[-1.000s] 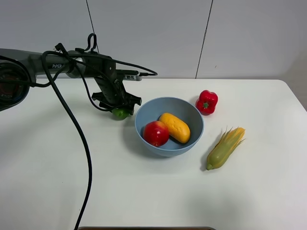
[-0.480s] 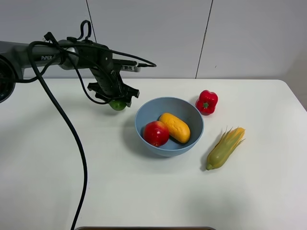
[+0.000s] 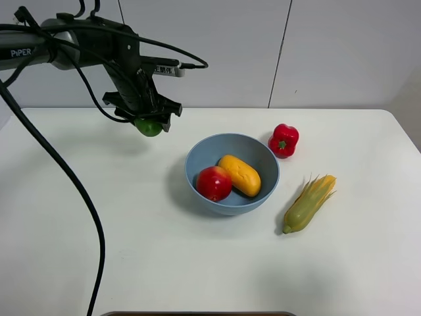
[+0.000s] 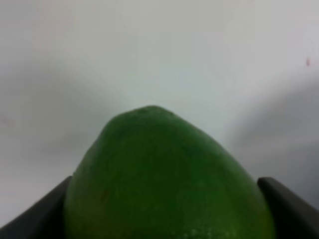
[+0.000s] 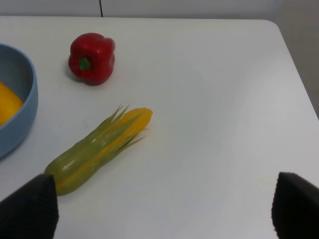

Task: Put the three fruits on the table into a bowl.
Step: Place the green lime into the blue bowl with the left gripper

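Note:
My left gripper is shut on the small green lime and holds it in the air, up and to the left of the light-blue bowl. The lime fills the left wrist view between two dark fingers. The red apple and the orange-yellow mango lie side by side in the bowl. In the right wrist view my right gripper is open with nothing between its fingers, above the white table. That view also catches the bowl's rim and a bit of the mango.
A red bell pepper stands just right of the bowl's far side, and a corn cob lies to the bowl's right. Both appear in the right wrist view, pepper and corn. A black cable hangs from the left arm.
The left arm has risen and drawn back to the left with the lime, from the table beside the bowl's left rim into the air.

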Motion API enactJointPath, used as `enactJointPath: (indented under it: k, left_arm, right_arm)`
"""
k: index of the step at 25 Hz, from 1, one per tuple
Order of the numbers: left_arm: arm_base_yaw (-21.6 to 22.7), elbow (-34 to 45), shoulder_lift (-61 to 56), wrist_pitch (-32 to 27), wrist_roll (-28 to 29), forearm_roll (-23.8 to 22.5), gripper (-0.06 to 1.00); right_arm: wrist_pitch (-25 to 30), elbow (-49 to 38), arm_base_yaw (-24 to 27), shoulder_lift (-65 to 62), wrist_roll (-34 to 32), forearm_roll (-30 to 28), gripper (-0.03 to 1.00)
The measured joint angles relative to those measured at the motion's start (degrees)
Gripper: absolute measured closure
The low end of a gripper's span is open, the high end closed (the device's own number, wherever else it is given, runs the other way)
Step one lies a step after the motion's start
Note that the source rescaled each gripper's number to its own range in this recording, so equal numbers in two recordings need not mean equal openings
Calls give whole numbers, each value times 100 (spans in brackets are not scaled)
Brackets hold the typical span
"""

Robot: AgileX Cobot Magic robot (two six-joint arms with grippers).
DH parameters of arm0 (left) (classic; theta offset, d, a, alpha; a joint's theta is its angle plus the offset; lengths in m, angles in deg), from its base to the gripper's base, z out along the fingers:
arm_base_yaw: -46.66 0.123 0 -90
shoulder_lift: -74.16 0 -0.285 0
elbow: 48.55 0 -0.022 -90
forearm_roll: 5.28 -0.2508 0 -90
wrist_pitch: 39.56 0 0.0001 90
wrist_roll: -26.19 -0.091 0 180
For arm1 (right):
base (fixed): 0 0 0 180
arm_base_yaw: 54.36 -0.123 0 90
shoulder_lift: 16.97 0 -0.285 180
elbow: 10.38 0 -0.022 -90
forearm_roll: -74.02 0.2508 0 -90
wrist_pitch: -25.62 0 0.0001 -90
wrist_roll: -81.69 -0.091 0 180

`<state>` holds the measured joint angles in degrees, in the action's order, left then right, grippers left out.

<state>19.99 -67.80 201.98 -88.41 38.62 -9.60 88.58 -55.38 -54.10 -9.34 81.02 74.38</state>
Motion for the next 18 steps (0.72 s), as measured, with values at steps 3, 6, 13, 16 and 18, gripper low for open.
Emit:
enactJointPath:
  k: [3,6,13,16,18]
  left_arm:
    - [-19,0,-248,-252,0,0,94]
    - [-121,0,-481,-436,0,0,94]
    - [-675,0,-901,-775,176,0,94]
    - [-1027,0,-974,-845,310,7,94]
    - [-1291,0,-992,-850,359,13,94]
  right_arm:
    - [0,0,0,0,0,0,22]
    - [0,0,0,0,0,0,22]
    - [0,0,0,0,0,0,22]
    - [0,0,0,0,0,0,22]
    - [0,0,0,0,0,0,22]
